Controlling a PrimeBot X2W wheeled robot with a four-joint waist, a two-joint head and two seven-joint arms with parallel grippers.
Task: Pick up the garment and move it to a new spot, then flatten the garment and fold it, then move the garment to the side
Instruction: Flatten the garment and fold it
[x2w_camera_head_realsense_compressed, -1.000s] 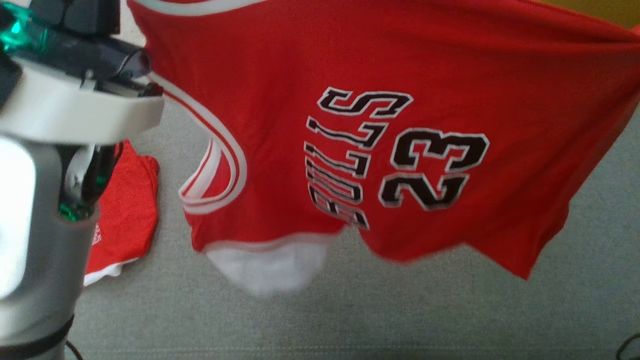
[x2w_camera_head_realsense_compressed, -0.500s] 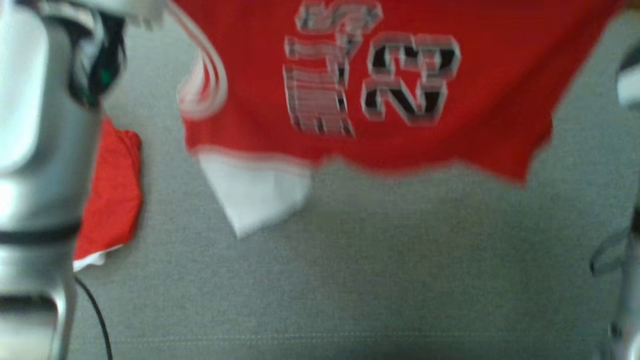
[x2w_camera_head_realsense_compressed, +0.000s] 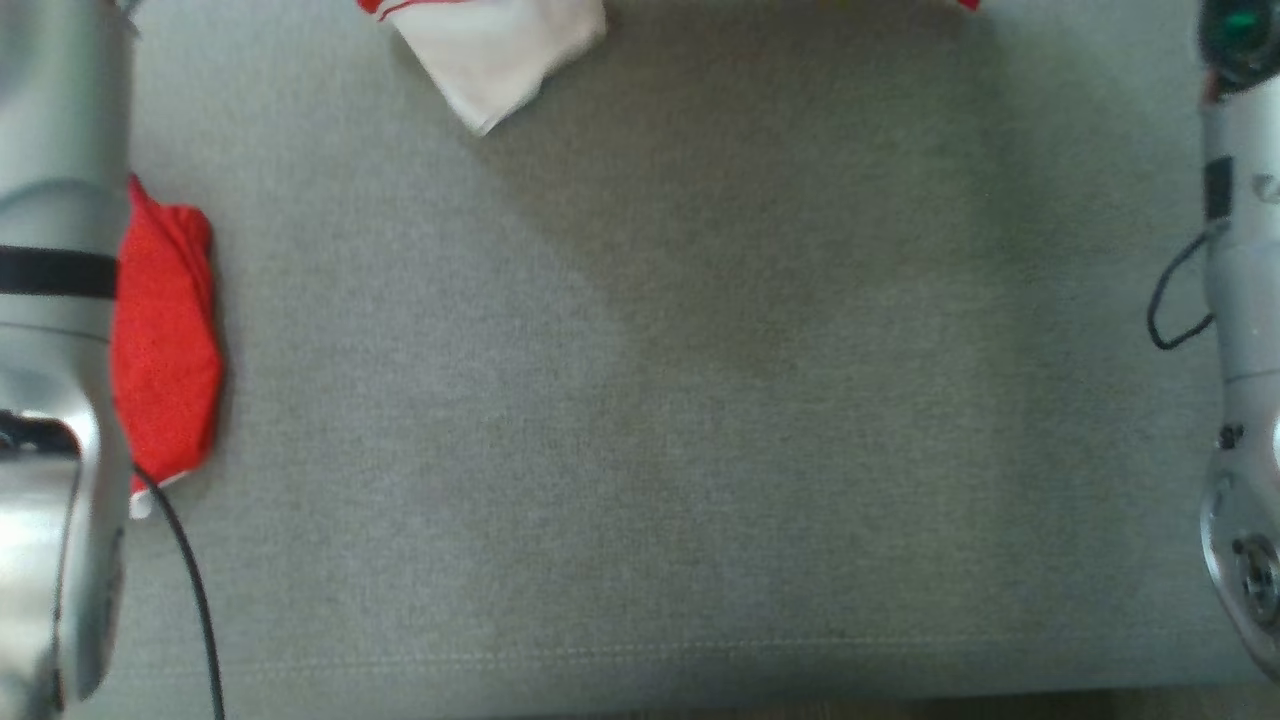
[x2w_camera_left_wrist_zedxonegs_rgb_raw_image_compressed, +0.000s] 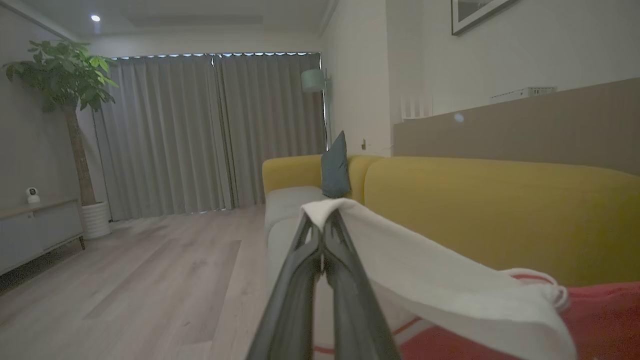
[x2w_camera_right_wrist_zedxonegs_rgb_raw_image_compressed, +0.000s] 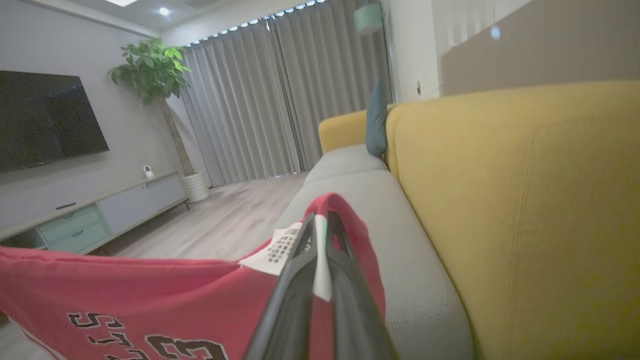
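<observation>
Left gripper (x2w_camera_left_wrist_zedxonegs_rgb_raw_image_compressed: 323, 225) is pinching white trim on the jersey (x2w_camera_right_wrist_zedxonegs_rgb_raw_image_compressed: 125, 295). Right gripper (x2w_camera_right_wrist_zedxonegs_rgb_raw_image_compressed: 321, 227) is clamping the red hem w/ tag.

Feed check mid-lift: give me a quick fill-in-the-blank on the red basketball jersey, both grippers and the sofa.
1. The left gripper is shut on the ____ part of the red basketball jersey.
2. The right gripper is shut on a ____ edge of that jersey.
3. The sofa's padded backrest is ____.
4. A bunched red cloth lies on the grey fabric seat cushion at the robot's ____ side.
Missing words: white; red; yellow; left.
</observation>
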